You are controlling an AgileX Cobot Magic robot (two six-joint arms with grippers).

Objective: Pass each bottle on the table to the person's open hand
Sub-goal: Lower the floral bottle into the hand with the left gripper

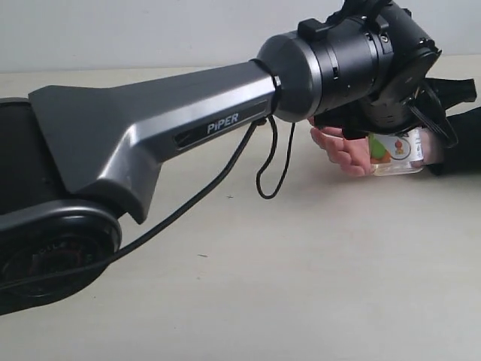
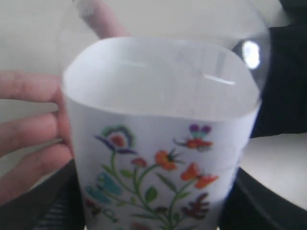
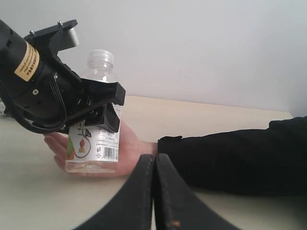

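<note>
Pale beige table (image 1: 301, 286) under a plain light wall (image 1: 150, 30): one bottle held by a gripper at an open palm.
At the right of the exterior frame, in the upper part, the left gripper (image 3: 106, 111), on an arm stretching in from the lower left, has its jaws clamped on the middle of the near-upright floral-label bottle (image 3: 94, 148). The bottle's base is at the person's open hand (image 3: 128, 152), which is palm up. A black sleeve (image 3: 230, 153) runs off to the frame's right edge. The right gripper (image 3: 154, 160) is closed, fingers pressed together on nothing, apart from the bottle.
</note>
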